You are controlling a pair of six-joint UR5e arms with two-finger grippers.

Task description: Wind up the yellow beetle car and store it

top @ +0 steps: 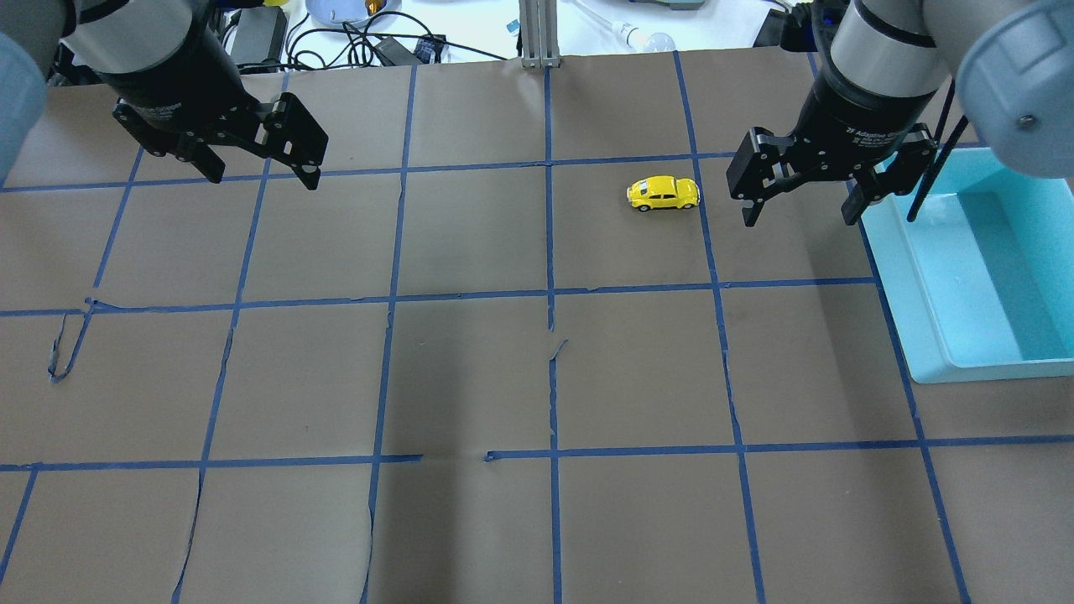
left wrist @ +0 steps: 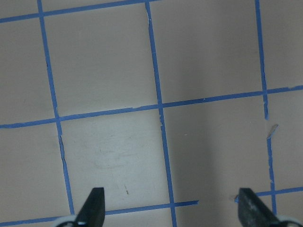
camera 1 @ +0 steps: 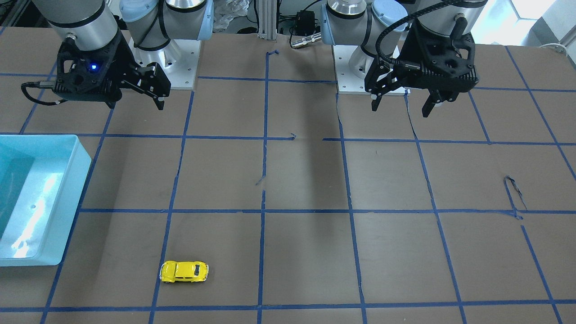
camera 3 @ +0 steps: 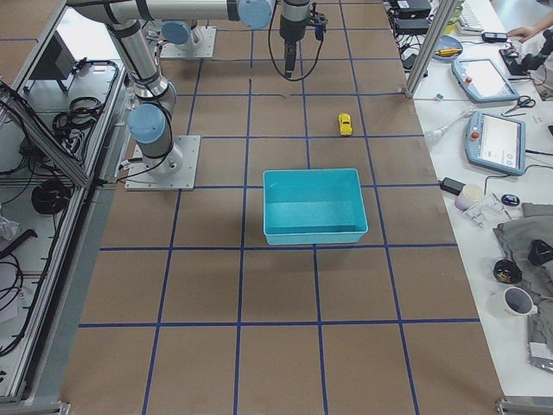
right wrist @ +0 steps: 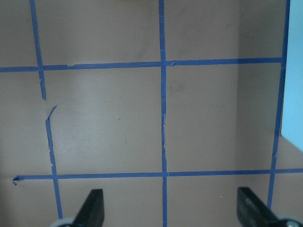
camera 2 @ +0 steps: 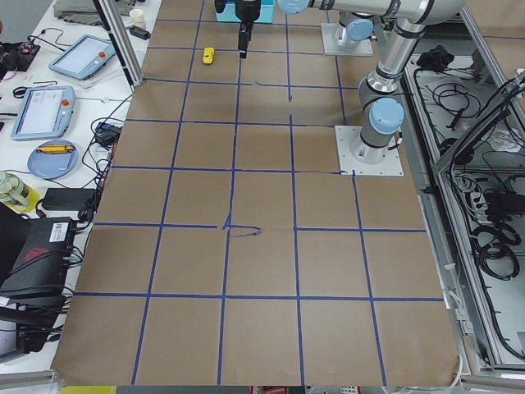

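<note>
The yellow beetle car (top: 663, 193) stands on its wheels on the brown table, side-on, in a taped square right of the centre line. It also shows in the front view (camera 1: 184, 271) and both side views (camera 2: 209, 55) (camera 3: 345, 124). My right gripper (top: 799, 214) is open and empty, raised above the table between the car and the bin; it shows in the front view (camera 1: 135, 104) and in its wrist view (right wrist: 170, 210). My left gripper (top: 262, 172) is open and empty, raised over the table's far left (camera 1: 400, 108) (left wrist: 173, 210). Neither wrist view shows the car.
A light-blue bin (top: 889, 252) sits at the table's right edge, close to my right gripper; it shows empty in the right side view (camera 3: 311, 175) and the front view (camera 1: 83, 153). Blue tape lines grid the brown paper. Arm bases stand at the robot's side.
</note>
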